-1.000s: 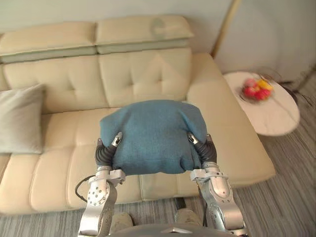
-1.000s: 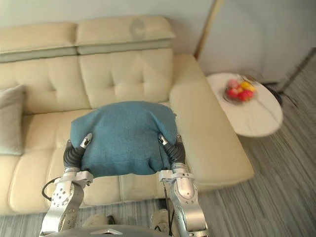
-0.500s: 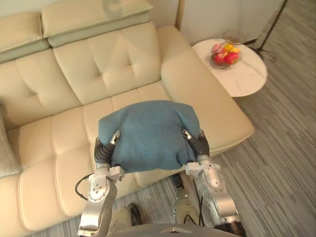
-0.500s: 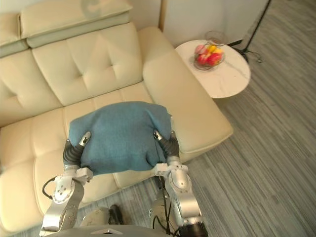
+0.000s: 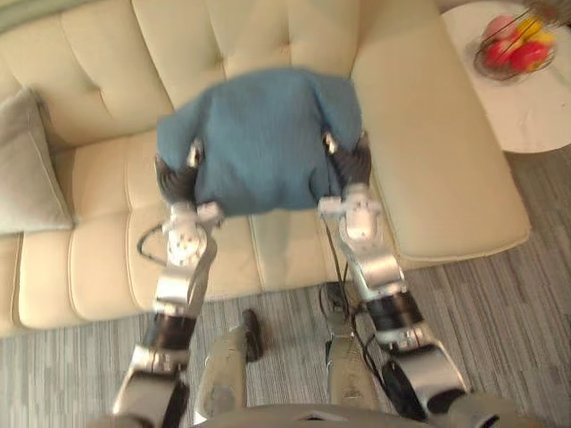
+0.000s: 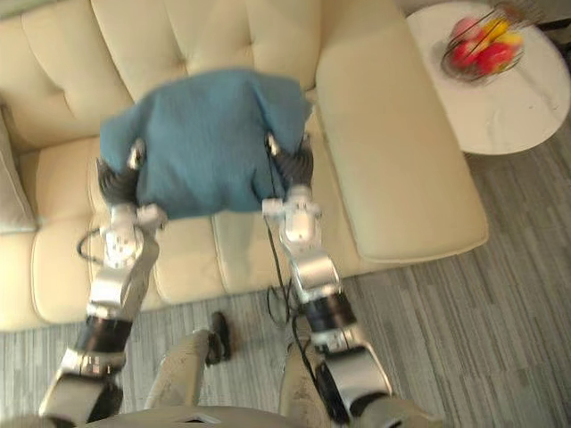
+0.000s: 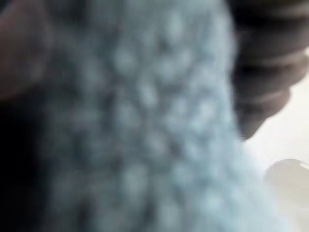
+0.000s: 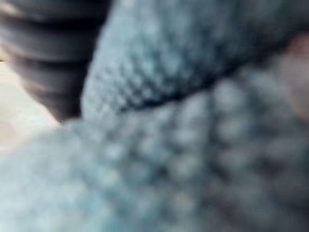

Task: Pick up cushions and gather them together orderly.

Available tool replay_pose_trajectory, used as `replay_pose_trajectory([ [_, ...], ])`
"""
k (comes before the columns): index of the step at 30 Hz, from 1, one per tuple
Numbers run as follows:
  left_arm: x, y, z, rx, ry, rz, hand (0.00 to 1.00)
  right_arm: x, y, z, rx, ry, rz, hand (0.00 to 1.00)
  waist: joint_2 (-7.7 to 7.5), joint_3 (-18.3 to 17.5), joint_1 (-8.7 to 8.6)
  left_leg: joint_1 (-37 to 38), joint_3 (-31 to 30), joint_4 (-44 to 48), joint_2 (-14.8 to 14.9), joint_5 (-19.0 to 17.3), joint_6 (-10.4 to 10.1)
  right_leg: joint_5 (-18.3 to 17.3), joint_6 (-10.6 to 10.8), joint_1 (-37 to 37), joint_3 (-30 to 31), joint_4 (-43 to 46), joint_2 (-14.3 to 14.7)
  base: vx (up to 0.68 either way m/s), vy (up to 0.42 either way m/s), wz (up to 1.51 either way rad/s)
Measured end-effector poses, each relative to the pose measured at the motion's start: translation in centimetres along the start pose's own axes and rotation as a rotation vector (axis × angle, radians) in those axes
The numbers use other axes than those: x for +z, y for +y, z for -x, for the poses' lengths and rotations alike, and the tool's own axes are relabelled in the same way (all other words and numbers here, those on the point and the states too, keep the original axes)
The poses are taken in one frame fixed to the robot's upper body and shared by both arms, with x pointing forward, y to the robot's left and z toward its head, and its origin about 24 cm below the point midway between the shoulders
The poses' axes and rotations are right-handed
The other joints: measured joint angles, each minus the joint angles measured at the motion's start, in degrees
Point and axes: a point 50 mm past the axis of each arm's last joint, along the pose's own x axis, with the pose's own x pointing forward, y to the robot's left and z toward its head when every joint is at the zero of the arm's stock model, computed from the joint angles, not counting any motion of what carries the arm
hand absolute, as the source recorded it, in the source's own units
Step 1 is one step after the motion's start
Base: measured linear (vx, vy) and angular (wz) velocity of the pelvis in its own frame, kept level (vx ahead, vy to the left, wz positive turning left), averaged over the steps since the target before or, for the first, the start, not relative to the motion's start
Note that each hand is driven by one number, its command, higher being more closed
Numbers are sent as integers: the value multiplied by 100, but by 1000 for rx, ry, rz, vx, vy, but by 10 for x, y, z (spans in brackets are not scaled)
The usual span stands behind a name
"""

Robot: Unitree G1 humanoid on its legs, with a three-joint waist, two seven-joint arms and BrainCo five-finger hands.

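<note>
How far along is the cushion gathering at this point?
Done: the blue cushion is picked up, held between the left hand and right hand over the sofa seat. In hand: carrying it. Left: the grey cushion lies apart at the sofa's left end, so the blue one is not yet set beside it.

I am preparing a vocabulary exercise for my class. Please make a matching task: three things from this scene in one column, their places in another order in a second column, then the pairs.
Things:
1. blue cushion
2. grey cushion
3. fruit bowl

Places:
A. on the round white table
B. between the left hand and the right hand, above the sofa
C. on the sofa seat, at its left end

Pairs: 1-B, 2-C, 3-A
</note>
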Motion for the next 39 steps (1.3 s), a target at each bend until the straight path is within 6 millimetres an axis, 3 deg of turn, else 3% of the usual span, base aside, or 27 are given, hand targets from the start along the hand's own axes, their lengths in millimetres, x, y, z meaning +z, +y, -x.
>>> replay_pose_trajectory([
  [1,29,-12,-22,-4,-107,4,100,28,3,-20,-58,-116,29,100,-4,82,-27,-289,-131,-52,-13,162,-57,74,39,-256,-126,-2,-11,-186,-124,60],
  [2,41,-16,-29,-4,-148,8,100,38,3,-25,-78,-155,30,100,-21,143,-26,-339,-147,-110,-10,214,-77,132,92,-328,-133,-3,-5,-127,-90,39],
  [3,69,-24,-44,-4,-249,15,100,62,3,-40,-132,-239,28,100,-17,367,-28,-362,-214,-265,6,354,-137,185,135,-385,-195,-5,23,-83,-66,21],
  [10,162,-59,-78,68,-476,117,100,137,2,-91,-289,-408,-4,100,-20,491,-162,-723,-281,-808,28,698,-224,318,28,-934,-271,-3,65,-34,-14,9],
  [11,167,-60,-78,66,-488,126,0,142,1,-93,-294,-423,-6,0,-20,491,-168,-775,-284,-823,22,713,-224,318,27,-988,-274,-3,70,-27,-2,10],
  [12,178,-61,-78,73,-523,143,0,154,0,-96,-302,-458,-11,0,-21,492,-166,-899,-281,-880,12,756,-226,319,27,-1138,-276,-3,71,-22,-4,7],
  [14,182,-58,-79,92,-535,163,0,162,1,-97,-304,-475,-20,0,-24,503,-162,-993,-280,-959,31,803,-249,321,27,-1268,-284,-4,73,-18,-3,2],
  [16,177,-53,-84,121,-510,164,0,160,1,-100,-307,-463,-12,0,-22,504,-166,-1070,-300,-1039,72,845,-279,323,26,-1360,-363,-4,102,-29,-14,3],
  [23,143,-55,-95,152,-356,145,0,124,-9,-121,-253,-263,24,0,-25,506,-153,-1386,-413,-1404,186,1101,-360,493,-22,-1763,-579,-4,214,-27,-22,9],
  [30,77,-31,-101,186,-112,70,0,90,-16,-124,-177,-80,-109,0,-81,739,-236,-1806,-451,-1404,287,1248,-446,460,74,-2138,-638,-6,262,-63,-40,7],
  [34,36,-10,-92,190,9,20,0,57,-17,-113,-183,45,-211,0,-177,959,-275,-1813,-489,-1438,444,1323,-569,339,57,-2137,-699,-6,428,-62,-60,-5],
  [36,15,-4,-82,186,69,7,0,54,-20,-109,-195,43,-237,0,-181,961,-284,-1767,-494,-1524,518,1361,-628,339,55,-2136,-717,-5,499,-41,-51,-10],
  [39,1,0,-75,187,113,21,0,64,-24,-106,-199,-19,-286,0,-181,961,-292,-1716,-472,-1579,562,1380,-655,343,52,-2131,-713,-5,553,-27,-22,-8],
])
